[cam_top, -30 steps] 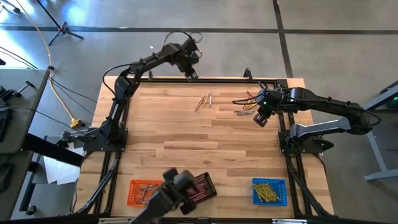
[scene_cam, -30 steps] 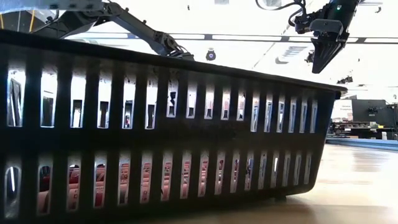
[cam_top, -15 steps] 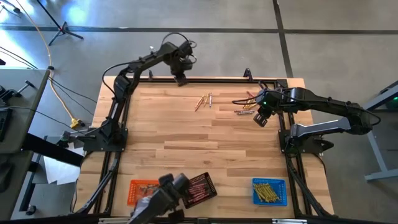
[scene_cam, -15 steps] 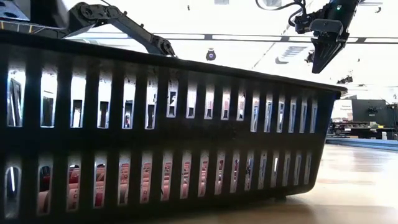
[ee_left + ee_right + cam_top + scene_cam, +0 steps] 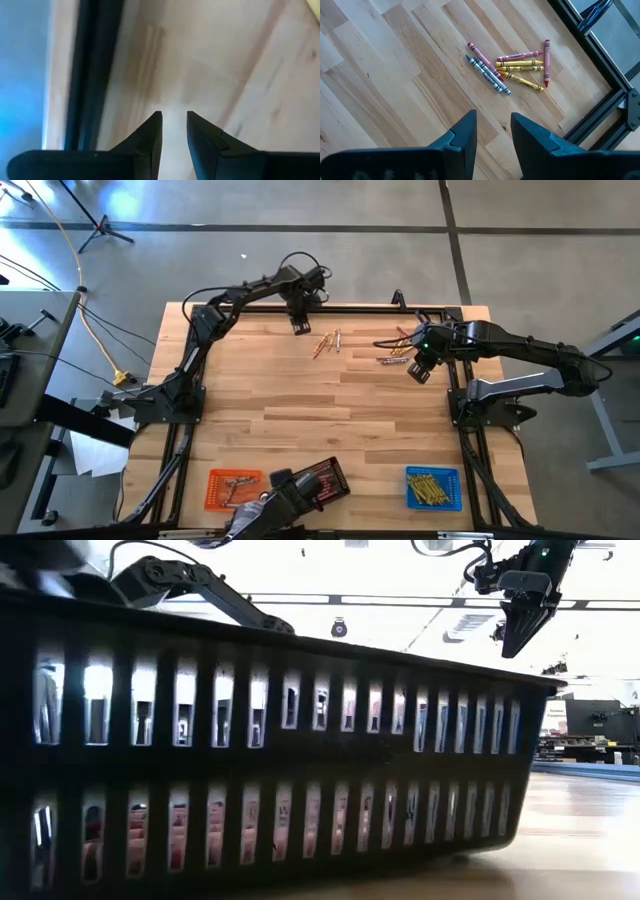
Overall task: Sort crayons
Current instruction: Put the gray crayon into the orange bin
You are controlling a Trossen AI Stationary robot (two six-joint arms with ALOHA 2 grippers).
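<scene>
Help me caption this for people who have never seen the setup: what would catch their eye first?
Probably the loose crayons, yellow, red and grey, lying in a cluster on the bare wood near the table's far right corner, with the right tool hanging beside them, holding nothing. Along the near edge sit three trays: orange, black and a blue one full of yellow crayons. The left tool hovers at the far edge, also with nothing between its fingers.
</scene>
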